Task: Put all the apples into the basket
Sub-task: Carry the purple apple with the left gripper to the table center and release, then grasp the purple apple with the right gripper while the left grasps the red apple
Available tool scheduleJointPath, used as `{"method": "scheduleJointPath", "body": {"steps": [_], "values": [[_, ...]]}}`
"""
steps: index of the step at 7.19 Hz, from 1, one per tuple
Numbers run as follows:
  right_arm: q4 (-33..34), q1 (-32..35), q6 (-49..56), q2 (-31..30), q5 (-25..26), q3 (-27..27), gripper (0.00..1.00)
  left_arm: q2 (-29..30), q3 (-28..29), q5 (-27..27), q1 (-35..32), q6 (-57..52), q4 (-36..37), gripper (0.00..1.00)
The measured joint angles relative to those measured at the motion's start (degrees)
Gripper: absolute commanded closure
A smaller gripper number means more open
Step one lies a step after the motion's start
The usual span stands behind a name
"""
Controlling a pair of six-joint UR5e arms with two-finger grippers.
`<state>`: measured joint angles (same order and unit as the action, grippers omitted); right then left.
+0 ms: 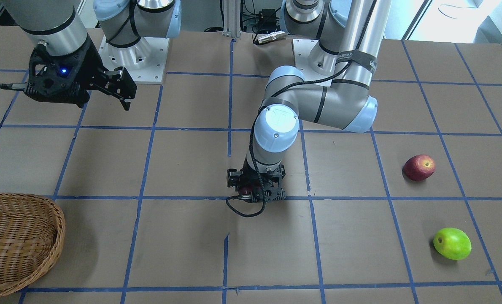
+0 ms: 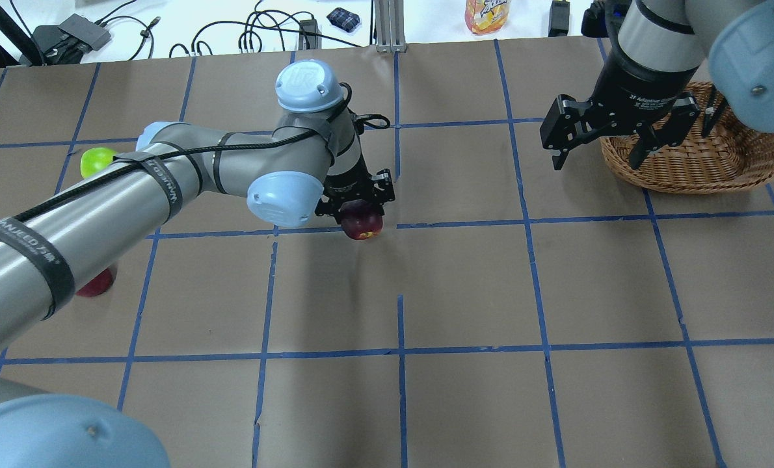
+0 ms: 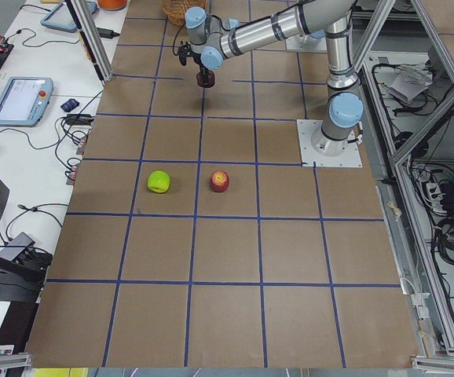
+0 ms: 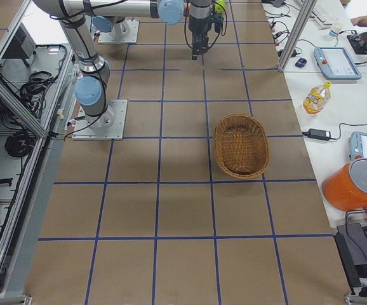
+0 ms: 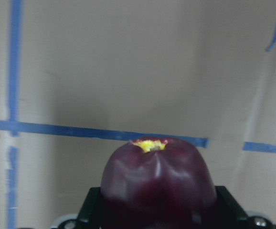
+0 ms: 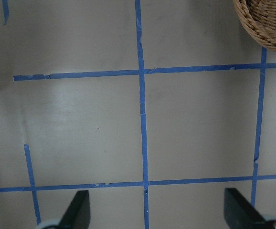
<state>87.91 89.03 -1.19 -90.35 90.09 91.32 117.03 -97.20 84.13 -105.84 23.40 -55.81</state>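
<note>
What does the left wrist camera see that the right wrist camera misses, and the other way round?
Only the left wrist view shows the dark maroon apple, gripped by the jaws of the left gripper. Only the right wrist view shows a corner of the basket, and the right gripper with jaws open and empty. Both show the brown table crossed by blue tape lines.
</note>
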Motion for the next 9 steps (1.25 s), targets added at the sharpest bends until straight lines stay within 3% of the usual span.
{"method": "scheduleJointPath", "body": {"steps": [1, 2, 6, 9], "values": [[0.0, 0.0, 0.0, 0.0, 0.0, 0.0, 0.00, 1.6, 0.1, -0.1, -1.0, 0.7, 2.5, 0.55], [-0.1, 0.1, 0.0, 0.0, 0.1, 0.0, 0.00, 2.4, 0.1, -0.4, -1.8, 1.0, 3.5, 0.01], [0.2, 0.1, 0.1, 1.0, -0.4, 0.1, 0.00, -1.7, 1.3, -1.4, -0.7, -0.7, -2.1, 0.00], [0.5, 1.0, -0.6, 4.0, -1.9, 0.0, 0.00, -9.7, 3.3, 3.6, 11.0, -20.6, -15.7, 0.00]]}}
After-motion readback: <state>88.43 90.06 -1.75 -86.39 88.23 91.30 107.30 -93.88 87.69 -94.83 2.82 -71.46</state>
